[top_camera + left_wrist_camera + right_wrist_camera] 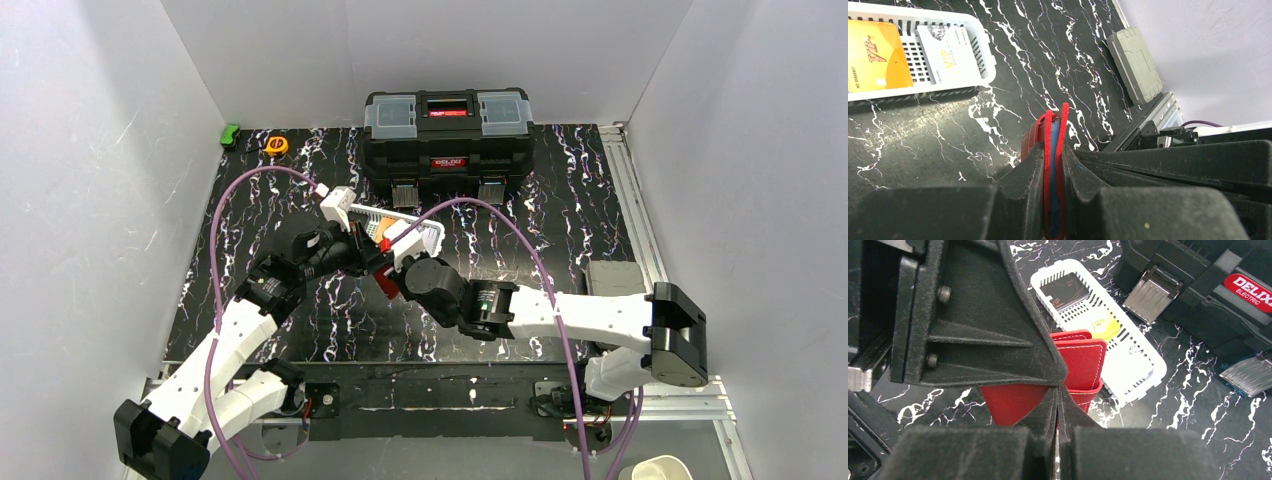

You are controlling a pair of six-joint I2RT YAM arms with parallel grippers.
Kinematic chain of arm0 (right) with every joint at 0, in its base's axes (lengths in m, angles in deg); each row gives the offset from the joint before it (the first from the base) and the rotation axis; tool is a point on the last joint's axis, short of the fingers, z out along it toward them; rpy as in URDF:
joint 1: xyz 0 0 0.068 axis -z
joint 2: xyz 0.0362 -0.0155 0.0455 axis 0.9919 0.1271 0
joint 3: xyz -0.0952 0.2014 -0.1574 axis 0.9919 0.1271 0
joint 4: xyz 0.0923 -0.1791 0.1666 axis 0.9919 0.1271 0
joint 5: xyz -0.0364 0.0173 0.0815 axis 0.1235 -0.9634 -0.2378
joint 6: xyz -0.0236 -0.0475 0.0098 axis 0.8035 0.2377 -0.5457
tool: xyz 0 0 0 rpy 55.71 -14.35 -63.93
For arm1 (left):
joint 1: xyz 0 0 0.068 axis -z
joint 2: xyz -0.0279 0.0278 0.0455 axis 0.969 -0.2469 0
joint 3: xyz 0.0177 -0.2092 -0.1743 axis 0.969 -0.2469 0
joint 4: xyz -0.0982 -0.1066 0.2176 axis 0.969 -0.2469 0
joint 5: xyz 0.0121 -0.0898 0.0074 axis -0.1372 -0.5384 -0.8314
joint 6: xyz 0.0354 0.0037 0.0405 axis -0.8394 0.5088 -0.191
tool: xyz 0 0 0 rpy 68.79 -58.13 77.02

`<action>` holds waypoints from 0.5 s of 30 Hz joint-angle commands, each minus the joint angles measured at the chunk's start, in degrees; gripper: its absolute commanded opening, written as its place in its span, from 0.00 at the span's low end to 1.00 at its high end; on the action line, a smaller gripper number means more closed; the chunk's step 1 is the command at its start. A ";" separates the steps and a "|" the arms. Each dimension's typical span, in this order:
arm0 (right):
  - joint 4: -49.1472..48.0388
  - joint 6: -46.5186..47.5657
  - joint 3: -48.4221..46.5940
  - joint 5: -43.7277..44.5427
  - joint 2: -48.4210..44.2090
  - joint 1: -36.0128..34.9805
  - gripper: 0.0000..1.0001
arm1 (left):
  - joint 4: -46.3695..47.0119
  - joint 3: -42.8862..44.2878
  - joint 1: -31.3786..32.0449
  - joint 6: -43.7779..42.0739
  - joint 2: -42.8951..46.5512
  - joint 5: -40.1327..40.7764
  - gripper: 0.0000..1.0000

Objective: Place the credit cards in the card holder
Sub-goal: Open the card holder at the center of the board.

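The red card holder stands edge-up between my left gripper's pads, and a light blue card sits between its leaves. The left gripper is shut on it. In the right wrist view the card holder hangs from the left gripper's finger, and my right gripper is shut with its tips against the holder's lower edge. I cannot tell whether a flap is pinched there. An orange card and a silver card lie in the white basket. A black card lies in it too.
A big black toolbox stands at the back, just behind the white basket. A grey case lies at the right by the rail. A yellow tape measure and a green object sit in the back left corner.
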 commanded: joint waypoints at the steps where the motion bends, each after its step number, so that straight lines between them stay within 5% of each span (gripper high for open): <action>1: -1.35 -3.58 -0.72 1.51 0.28 1.59 0.01 | 0.19 2.33 0.33 1.43 1.01 -4.63 0.00; 15: 12.75 -16.68 1.78 -4.56 -5.77 8.41 0.01 | 1.61 1.48 0.31 -5.54 2.33 -6.79 0.00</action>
